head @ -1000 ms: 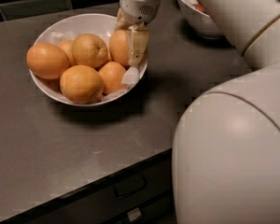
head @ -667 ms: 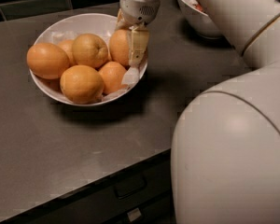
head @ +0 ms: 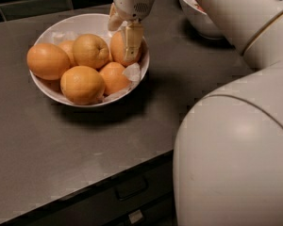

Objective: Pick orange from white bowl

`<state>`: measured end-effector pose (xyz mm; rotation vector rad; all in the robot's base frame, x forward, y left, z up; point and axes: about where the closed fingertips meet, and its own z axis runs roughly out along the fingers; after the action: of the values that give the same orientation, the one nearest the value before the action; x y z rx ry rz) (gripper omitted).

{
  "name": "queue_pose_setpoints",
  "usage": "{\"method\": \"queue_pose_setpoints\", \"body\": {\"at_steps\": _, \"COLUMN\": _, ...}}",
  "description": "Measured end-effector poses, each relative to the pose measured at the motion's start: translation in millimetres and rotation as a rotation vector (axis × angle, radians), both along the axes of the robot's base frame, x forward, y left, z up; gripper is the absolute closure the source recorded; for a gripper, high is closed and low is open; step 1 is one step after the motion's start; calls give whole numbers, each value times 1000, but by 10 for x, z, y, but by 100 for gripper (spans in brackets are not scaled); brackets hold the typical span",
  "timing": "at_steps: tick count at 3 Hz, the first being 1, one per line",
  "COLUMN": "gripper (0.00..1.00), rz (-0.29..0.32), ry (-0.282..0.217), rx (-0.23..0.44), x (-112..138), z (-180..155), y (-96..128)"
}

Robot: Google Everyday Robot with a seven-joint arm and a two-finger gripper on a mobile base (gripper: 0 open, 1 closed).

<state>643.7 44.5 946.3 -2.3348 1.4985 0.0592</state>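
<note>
The white bowl (head: 75, 19) stands on the dark counter at the upper left, lined with crumpled white paper and holding several oranges. My gripper (head: 123, 41) reaches down from the top into the bowl's right side. Its fingers stand open around the deep orange, egg-shaped orange (head: 117, 48): one pale finger (head: 132, 40) lies across the fruit's front and the other sits behind it at the far rim. The orange still rests among the others in the bowl. An orange with a dark stem dimple (head: 90, 51) lies just left of it.
A deeper white bowl with red berries (head: 194, 14) stands at the back right, partly behind my arm. My large white arm housing (head: 236, 164) fills the right side. The counter's front edge with a drawer (head: 129, 188) runs below.
</note>
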Motion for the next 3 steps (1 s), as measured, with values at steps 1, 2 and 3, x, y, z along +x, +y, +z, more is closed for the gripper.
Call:
{"method": "queue_pose_setpoints", "body": {"at_steps": 1, "gripper": 31, "rz": 0, "ry": 0, "rx": 0, "x": 1, "z": -1, "y": 1}}
{"method": "queue_pose_setpoints", "body": {"at_steps": 2, "gripper": 29, "rz": -9, "ry": 0, "rx": 5, "x": -4, "z": -18, "y": -3}}
{"method": "queue_pose_setpoints", "body": {"at_steps": 3, "gripper": 29, "rz": -25, "ry": 10, "rx": 5, "x": -48, "z": -45, "y": -48}}
